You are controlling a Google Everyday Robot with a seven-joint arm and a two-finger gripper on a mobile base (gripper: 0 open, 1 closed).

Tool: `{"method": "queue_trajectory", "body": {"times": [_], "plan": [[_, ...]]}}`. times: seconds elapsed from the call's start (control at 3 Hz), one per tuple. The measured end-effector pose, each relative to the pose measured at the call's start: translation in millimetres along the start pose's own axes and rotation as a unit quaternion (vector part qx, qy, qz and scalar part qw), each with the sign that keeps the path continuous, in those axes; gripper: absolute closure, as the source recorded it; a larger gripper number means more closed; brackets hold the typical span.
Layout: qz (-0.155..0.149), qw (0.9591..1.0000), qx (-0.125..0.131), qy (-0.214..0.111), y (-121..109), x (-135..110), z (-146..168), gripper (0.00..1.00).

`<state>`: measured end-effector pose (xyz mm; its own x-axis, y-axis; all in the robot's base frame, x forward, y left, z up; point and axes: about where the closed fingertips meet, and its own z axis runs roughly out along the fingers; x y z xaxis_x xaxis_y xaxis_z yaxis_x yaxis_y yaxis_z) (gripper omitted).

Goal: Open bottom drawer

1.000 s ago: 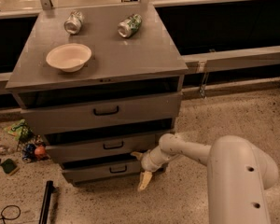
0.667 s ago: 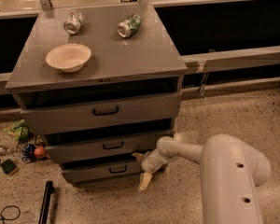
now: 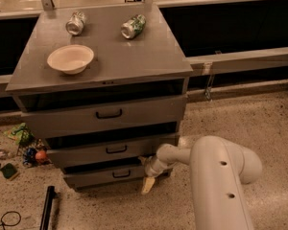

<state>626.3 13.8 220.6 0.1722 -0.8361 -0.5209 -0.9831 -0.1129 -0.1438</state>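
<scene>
The bottom drawer (image 3: 98,176) sat lowest in the cabinet (image 3: 134,63). Its handle (image 3: 121,174) was just left of the end effector (image 3: 148,180), which was open. A hold on that handle and a straight, level pull outward looked best to avoid jamming.

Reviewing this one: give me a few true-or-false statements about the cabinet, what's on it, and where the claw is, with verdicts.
1. A bowl sits on the cabinet top. True.
2. Three cans lie on the cabinet. False: only two, a left can and a right can.
3. The claw is low, by the right end of the bottom drawer, right of its handle. True.
4. The claw is up at the cabinet top, by the bowl. False: it is down at the bottom drawer.
5. The cabinet has two drawers. False: it has three.
</scene>
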Motion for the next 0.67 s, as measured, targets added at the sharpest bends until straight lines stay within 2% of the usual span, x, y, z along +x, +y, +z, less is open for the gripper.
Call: {"method": "queue_trajectory", "body": {"times": [0.33, 0.67], "plan": [[0.013, 0.9998, -0.006, 0.011, -1.0, 11.9, 17.1, 0.0], [0.012, 0.9998, 0.002, 0.015, -14.1, 23.7, 30.6, 0.02]]}}
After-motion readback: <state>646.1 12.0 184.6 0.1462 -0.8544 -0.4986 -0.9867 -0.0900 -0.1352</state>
